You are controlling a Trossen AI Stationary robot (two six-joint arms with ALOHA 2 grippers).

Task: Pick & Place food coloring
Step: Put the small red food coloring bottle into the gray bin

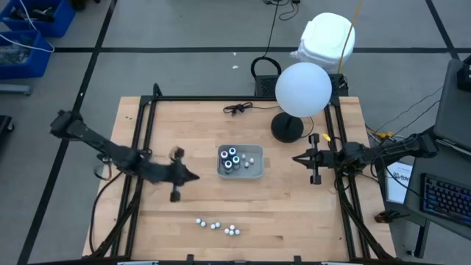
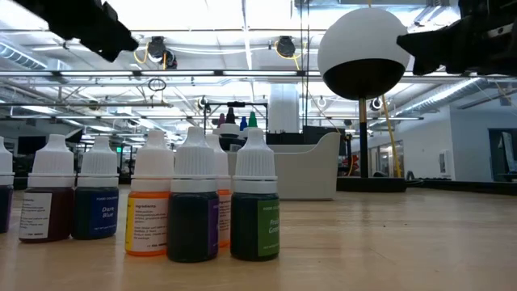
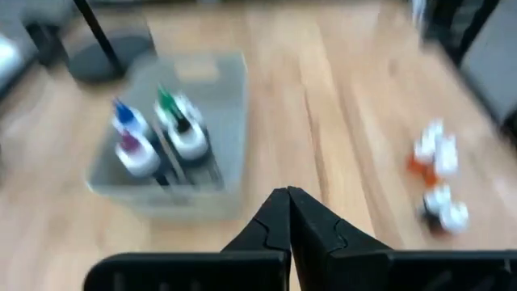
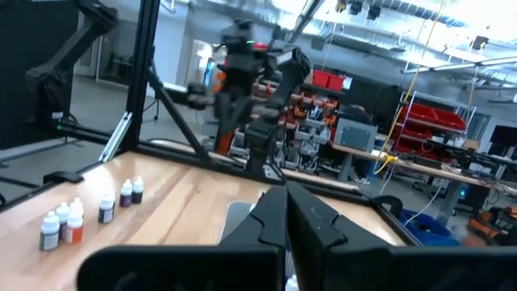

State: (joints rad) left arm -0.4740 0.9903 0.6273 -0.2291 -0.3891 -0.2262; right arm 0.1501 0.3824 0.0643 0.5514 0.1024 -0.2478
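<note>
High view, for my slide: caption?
Shut left gripper beside grey rectangular tray of bottles; small white-capped bottles wait.

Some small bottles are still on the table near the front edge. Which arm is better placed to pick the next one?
Probably the left. Its tool, shut and empty, is left of the grey tray, behind the loose bottles. The right tool waits at the table's right side, farther from them.

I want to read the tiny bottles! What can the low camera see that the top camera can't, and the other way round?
Only the low view shows the printed labels on the bottles, such as the green-labelled bottle and the orange bottle. Only the high view shows the inside of the grey tray holding more bottles. Both show the loose bottles standing on the wooden table and the round white lamp.
</note>
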